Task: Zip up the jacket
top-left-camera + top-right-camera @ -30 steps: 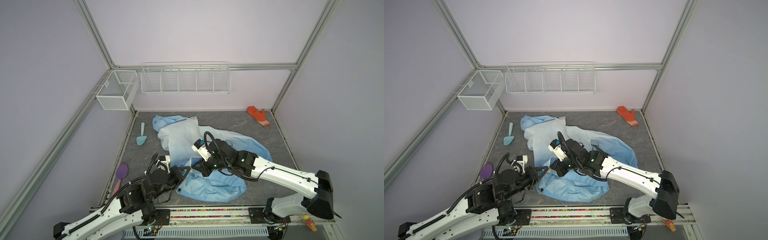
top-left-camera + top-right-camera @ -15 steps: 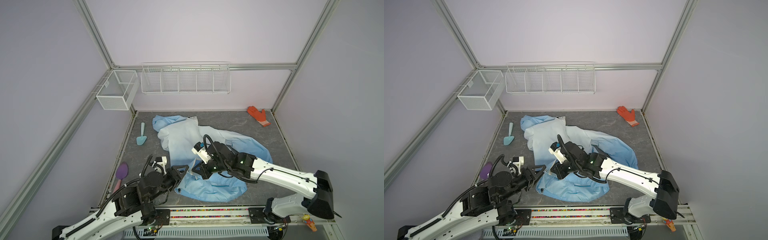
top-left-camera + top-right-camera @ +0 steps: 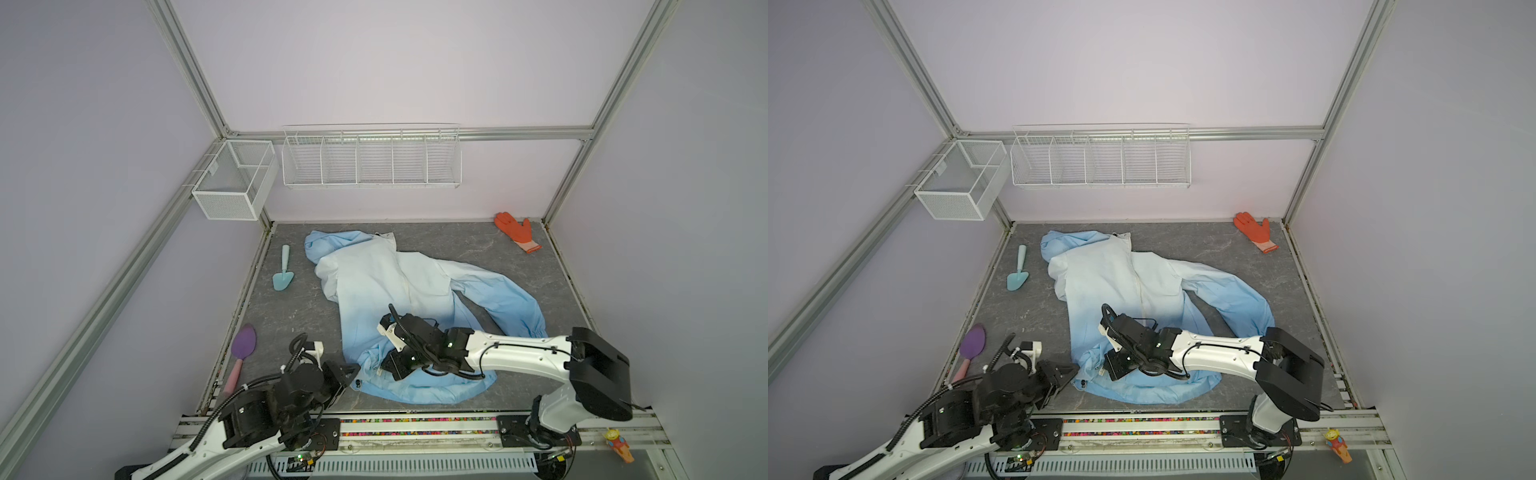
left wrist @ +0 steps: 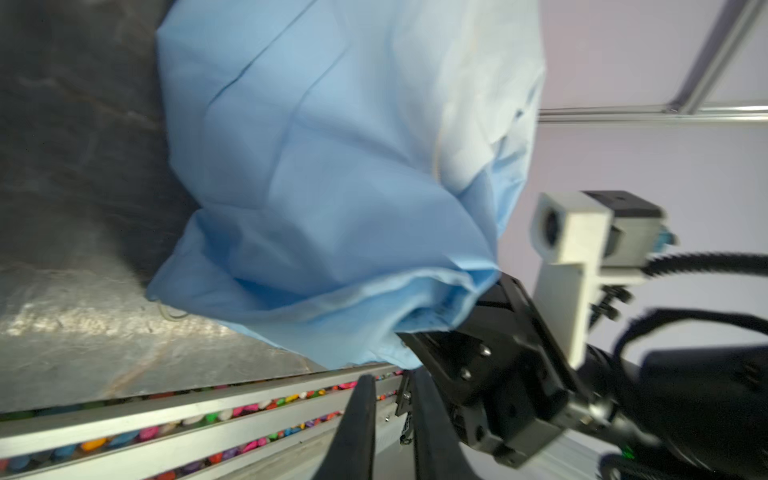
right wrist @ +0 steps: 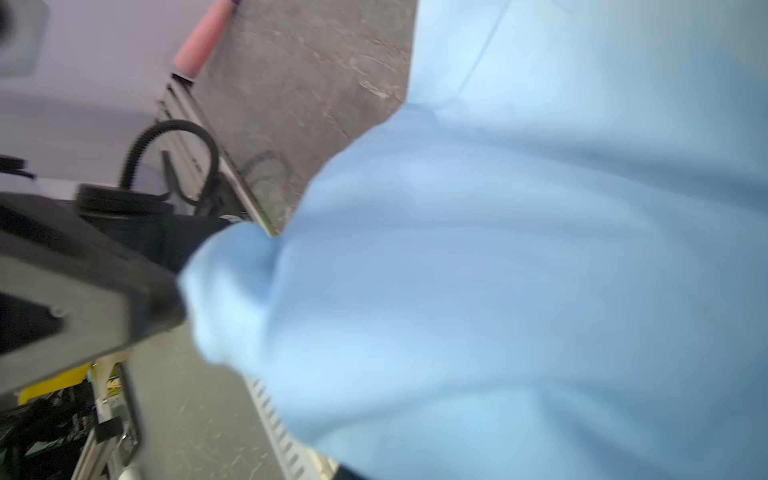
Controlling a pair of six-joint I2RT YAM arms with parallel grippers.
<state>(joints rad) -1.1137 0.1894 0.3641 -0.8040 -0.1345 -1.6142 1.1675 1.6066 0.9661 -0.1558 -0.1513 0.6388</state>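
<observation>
The light-blue jacket [image 3: 386, 282] [image 3: 1121, 282] lies spread on the grey table, hood toward the back, with its white zipper [image 3: 409, 282] running down the middle. My right gripper [image 3: 384, 368] [image 3: 1106, 368] is shut on the bunched front hem, which the left wrist view shows pinched in its black jaws [image 4: 419, 332]. In the right wrist view the jacket fabric [image 5: 498, 249] covers those jaws. My left gripper [image 3: 353, 370] [image 3: 1075, 368] [image 4: 390, 376] hovers just beside the hem's front left corner. Its jaws stand a narrow gap apart with nothing between them.
An orange glove [image 3: 517, 230] lies at the back right. A teal trowel [image 3: 284, 272] and a purple scoop with a pink handle [image 3: 243, 349] lie along the left side. Wire baskets [image 3: 235, 183] [image 3: 370, 156] hang on the back wall. A metal rail [image 3: 415, 422] borders the front edge.
My left gripper let go of the hem and drew back toward the front left. My right gripper carried the pinched hem lower and toward the front.
</observation>
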